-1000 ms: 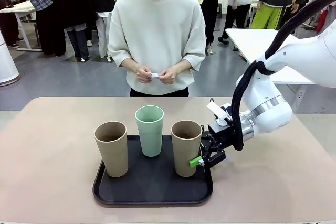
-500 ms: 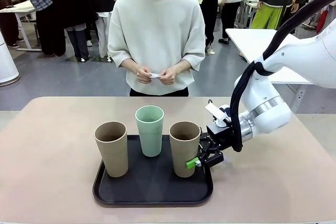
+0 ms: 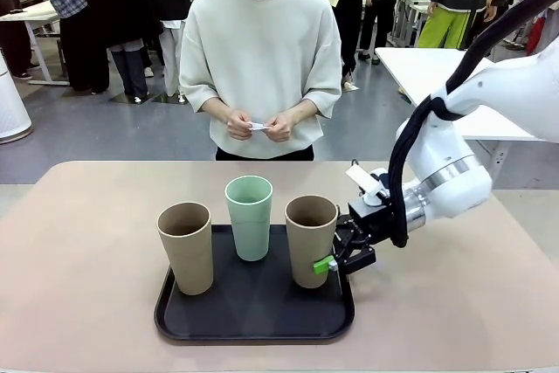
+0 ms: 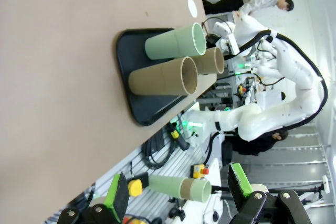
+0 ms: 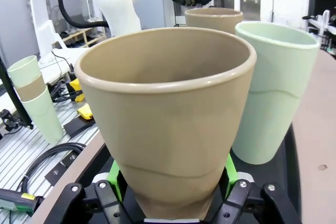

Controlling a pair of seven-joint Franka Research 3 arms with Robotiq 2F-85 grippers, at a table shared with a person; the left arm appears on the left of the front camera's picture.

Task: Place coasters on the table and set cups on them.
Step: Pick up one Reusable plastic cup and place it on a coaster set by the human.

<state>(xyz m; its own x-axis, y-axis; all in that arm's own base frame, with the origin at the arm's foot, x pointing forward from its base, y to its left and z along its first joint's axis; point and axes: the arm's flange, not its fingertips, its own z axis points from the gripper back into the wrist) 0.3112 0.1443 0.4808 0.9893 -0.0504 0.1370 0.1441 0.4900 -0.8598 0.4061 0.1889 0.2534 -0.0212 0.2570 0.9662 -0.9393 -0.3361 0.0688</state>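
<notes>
The right gripper (image 3: pixel 330 263) pinches the right-hand tan cup (image 3: pixel 311 240) low down, its green pads (image 5: pixel 229 173) pressed against opposite sides of the smooth matte wall near the base. This tapered, handle-less cup is at the right end of the black tray (image 3: pixel 253 322) on the beige table (image 3: pixel 79 242); whether its base touches the tray cannot be told. The mint cup (image 3: pixel 249 216) and the other tan cup (image 3: pixel 185 246) stand alongside. The left gripper (image 4: pixel 177 182) has its fingers spread wide, holding nothing.
</notes>
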